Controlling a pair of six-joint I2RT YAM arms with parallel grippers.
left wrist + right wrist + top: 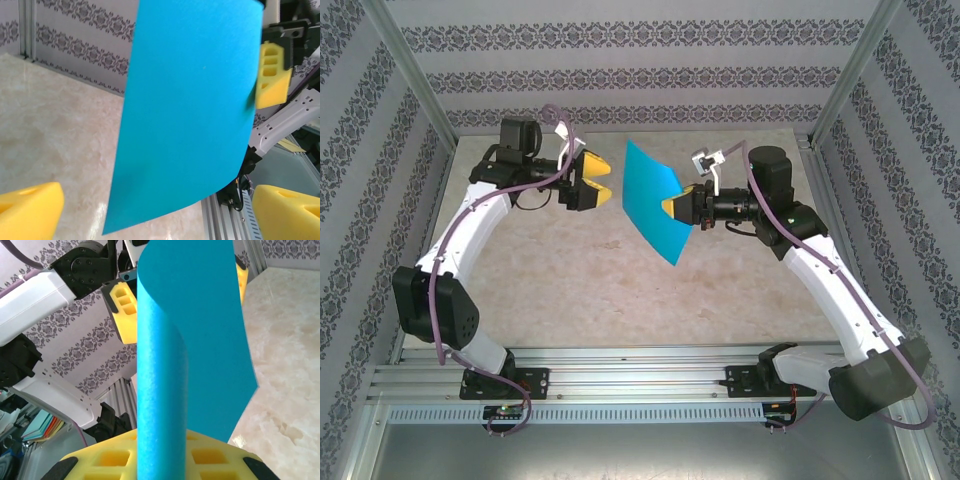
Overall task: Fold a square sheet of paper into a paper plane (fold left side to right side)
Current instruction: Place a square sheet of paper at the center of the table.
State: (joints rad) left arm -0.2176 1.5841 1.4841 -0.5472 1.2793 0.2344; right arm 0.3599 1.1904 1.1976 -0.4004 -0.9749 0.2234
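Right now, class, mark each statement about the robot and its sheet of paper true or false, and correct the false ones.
1. The right arm's fingers are shut on the square sheet of paper. True.
2. The sheet lies flat on the table. False: it is held up in the air, above the table.
3. The left arm's fingers stand open. True.
4. The left arm's fingers clamp the sheet's edge. False: the top view shows a gap between them and the sheet.
5. The sheet is already a slim pointed dart. False: it is a broad sheet, only curved.
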